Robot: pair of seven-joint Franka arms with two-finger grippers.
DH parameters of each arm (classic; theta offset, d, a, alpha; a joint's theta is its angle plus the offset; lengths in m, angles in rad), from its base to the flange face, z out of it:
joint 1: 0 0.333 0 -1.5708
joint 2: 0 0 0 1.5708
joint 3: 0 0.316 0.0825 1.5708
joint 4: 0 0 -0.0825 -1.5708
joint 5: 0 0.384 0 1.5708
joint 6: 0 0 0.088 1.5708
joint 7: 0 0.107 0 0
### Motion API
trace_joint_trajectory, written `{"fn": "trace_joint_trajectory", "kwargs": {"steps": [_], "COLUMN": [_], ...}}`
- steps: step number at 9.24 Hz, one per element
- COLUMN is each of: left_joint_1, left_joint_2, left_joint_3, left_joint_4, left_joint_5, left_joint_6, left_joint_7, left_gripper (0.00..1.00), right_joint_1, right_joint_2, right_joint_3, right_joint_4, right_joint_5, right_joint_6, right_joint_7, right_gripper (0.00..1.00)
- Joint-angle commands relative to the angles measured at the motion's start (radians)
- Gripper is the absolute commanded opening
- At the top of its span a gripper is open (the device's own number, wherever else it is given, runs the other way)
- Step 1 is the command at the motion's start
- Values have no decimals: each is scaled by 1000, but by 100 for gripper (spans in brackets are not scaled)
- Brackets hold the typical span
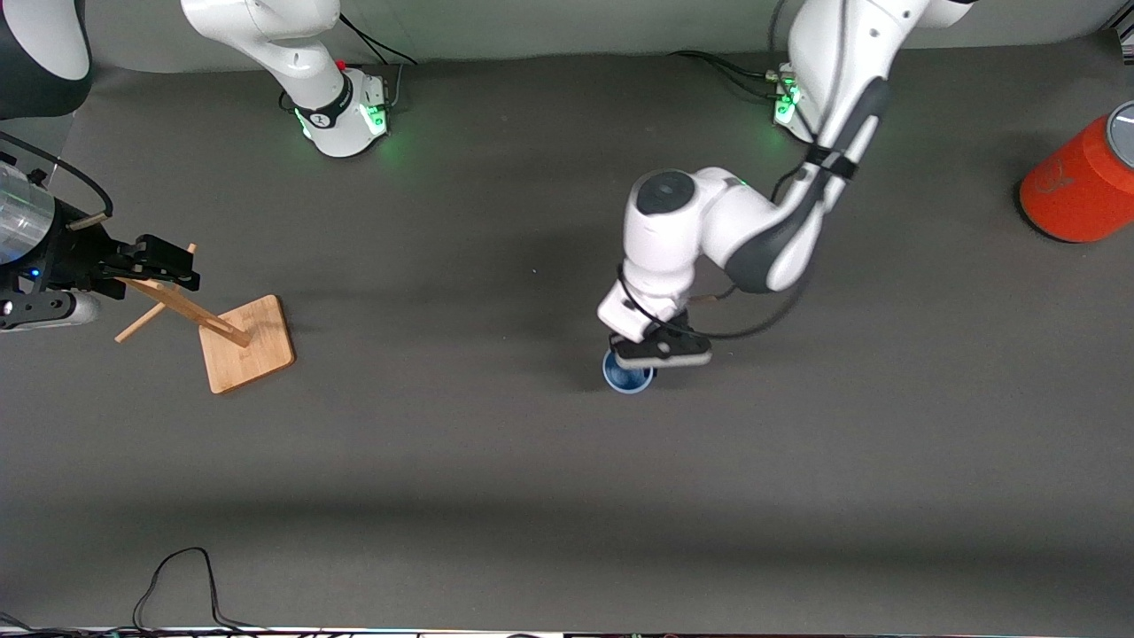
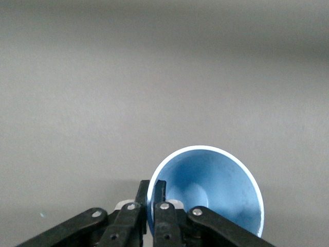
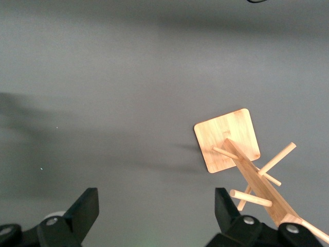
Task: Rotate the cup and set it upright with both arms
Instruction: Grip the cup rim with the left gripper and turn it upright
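Note:
The light-blue cup [image 1: 628,376] is mouth up at the middle of the grey mat, mostly hidden under the left hand. In the left wrist view I look into the cup's open mouth [image 2: 216,190]. My left gripper [image 1: 633,361] [image 2: 152,193] is shut on the cup's rim, one finger [image 2: 160,189] inside the wall and one outside. I cannot tell whether the cup rests on the mat or hangs just above it. My right gripper [image 1: 168,264] [image 3: 157,211] is open and empty, up by the top pegs of the wooden rack, and waits.
The wooden rack [image 1: 246,344] [image 3: 229,139] stands on its square base toward the right arm's end of the table. A large orange-red can [image 1: 1081,182] lies at the left arm's end. A black cable [image 1: 177,576] loops at the table's near edge.

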Motion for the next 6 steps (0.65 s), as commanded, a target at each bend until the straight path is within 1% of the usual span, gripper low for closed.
{"fn": "trace_joint_trajectory", "kwargs": {"steps": [1,2,3,4,5,6], "left_joint_1": [-92,-106,-106,-107,-103,-104], "left_joint_2": [-39,-36,-25,7,27,44], "left_joint_3": [24,24,21,21,21,20], "left_joint_4": [-63,-69,-72,-69,-70,-66], "left_joint_5": [200,215,212,206,204,197], "left_joint_6": [-72,-76,-69,-39,8,22], "left_joint_7": [-259,-308,-350,-443,-467,-468], "left_gripper": [0,0,0,0,0,0], "right_joint_1": [-2,-2,13,86,100,99], "right_joint_2": [-33,-99,-172,-180,-173,-170], "right_joint_3": [-13,-19,-45,-127,-142,-139], "right_joint_4": [-17,-119,-239,-256,-249,-246], "right_joint_5": [-11,-7,29,46,46,46], "right_joint_6": [19,95,201,211,206,205], "right_joint_7": [-18,-18,-18,-26,-27,-27], "right_gripper": [100,100,100,100,100,100]}}
